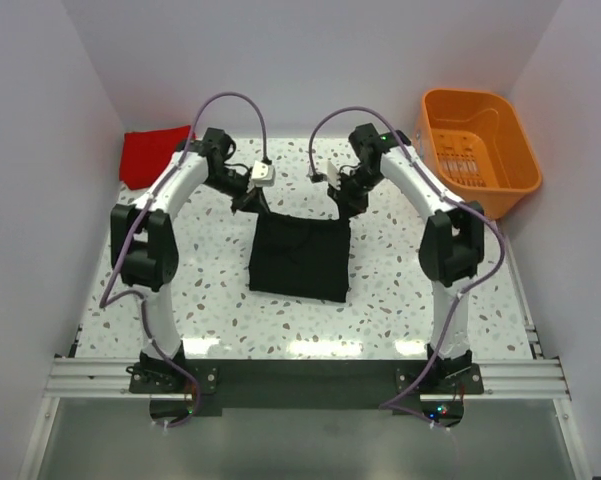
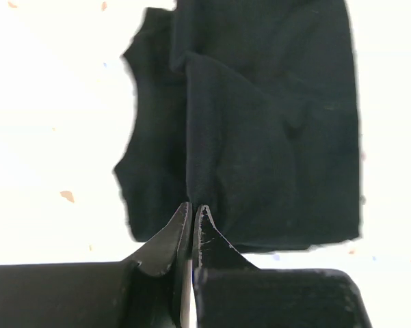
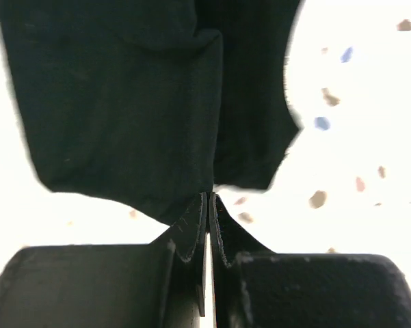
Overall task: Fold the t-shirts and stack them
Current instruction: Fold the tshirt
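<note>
Black and soft, held up over the middle of the speckled bench [image 1: 210, 300]: looking at the black tee [image 1: 300, 255], folded into a rough square, layers overlapping. Pinching its far-left corner w/ the left claw [image 2: 193, 208], tips pressing tight together, a thin bit of cloth caught between. Pinching its far-right corner w/ the right claw [image 3: 208, 198], tips pressing tight together too, cloth caught there as well. Spreading out past the tips in both wrist views, dark folds meeting right at each pinch. Getting a bit blurry at the edges, so not telling how many layers. Sitting well apart, at the back-left corner of the bench by the wall: the red tee [image 1: 152, 152], a small folded block, touching neither claw nor the black tee. Standing at the back-right, by the other wall: an orange basket [image 1: 510, 165], plastic w/ slots in the bottom, open side facing up. Not stacking yet: the 2 tees in diff. spots, black in the middle, red way off to the left.
</note>
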